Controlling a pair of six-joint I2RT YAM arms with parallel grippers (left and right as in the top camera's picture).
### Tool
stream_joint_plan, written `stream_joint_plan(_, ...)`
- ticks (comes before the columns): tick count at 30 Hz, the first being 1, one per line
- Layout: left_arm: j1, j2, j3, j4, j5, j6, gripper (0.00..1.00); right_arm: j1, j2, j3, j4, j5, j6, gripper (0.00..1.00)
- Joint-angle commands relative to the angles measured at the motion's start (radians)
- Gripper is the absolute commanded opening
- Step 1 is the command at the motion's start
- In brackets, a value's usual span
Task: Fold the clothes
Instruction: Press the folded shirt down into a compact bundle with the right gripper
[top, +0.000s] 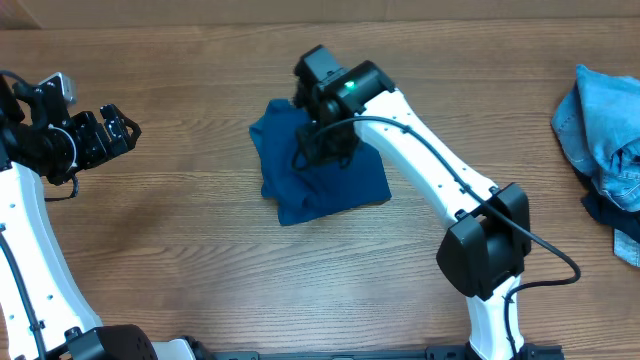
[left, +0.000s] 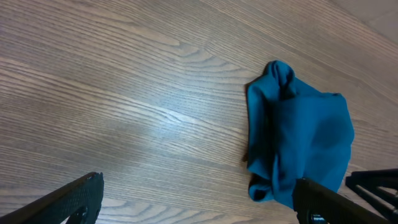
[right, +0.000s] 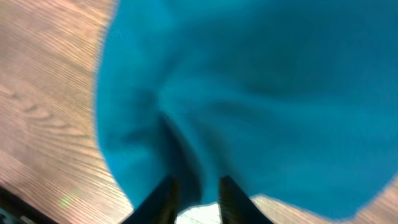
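Right gripper (right: 198, 196) jaws nearly shut, above blue shirt (right: 261, 93), nothing between them. Small pinch: cloth may slip out. Left gripper (left: 196, 202) wide open, empty.

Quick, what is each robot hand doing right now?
Left gripper: open, holding nothing.
Right gripper: nearly shut above the blue shirt, holding nothing.
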Motion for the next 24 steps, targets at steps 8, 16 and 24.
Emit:
stream_joint_plan(8, 0.0, 0.002, -0.002, 0.001, -0.006, -0.006, 1.0, 0.068, -0.025, -0.344, 0.224, -0.258, 0.034, 0.21)
stream_joint_plan(16, 0.0, 0.002, -0.002, 0.001, -0.006, -0.006, 1.0, 0.102, -0.041, -0.357, 0.244, -0.077, 0.039, 0.23)
stream_joint_plan(24, 0.0, 0.002, -0.002, 0.001, -0.006, -0.006, 1.0, 0.096, -0.138, -0.14, 0.146, 0.013, -0.027, 0.27)
